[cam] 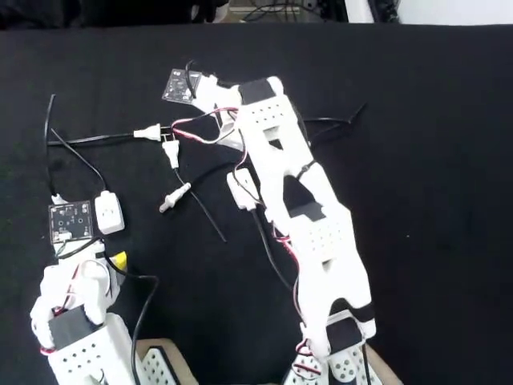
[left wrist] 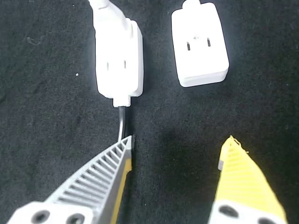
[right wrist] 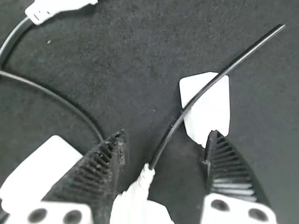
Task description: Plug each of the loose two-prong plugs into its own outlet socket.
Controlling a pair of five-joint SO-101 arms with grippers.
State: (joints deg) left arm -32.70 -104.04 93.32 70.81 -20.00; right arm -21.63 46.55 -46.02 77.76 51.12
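Two white outlet sockets lie just ahead of my left gripper (left wrist: 180, 140), which is open: a corded socket (left wrist: 119, 58) and a second socket (left wrist: 200, 44), both with empty slots. From above, the left gripper (cam: 106, 255) sits below a socket (cam: 108, 212). Three loose white plugs lie mid-table: one (cam: 148, 132), another (cam: 171, 152) and a third (cam: 175, 196). My right gripper (right wrist: 166, 135) is open. A white plug (right wrist: 138, 198) with a black cord (right wrist: 210, 81) lies between its black fingers (right wrist: 105, 165), not pinched.
A white block (right wrist: 205, 109) lies under that cord, and another white block (right wrist: 35, 175) sits beside the right gripper. Black cords (cam: 88, 140) cross the black table (cam: 433, 160). A further white socket (cam: 243, 188) lies against the right arm (cam: 304, 224).
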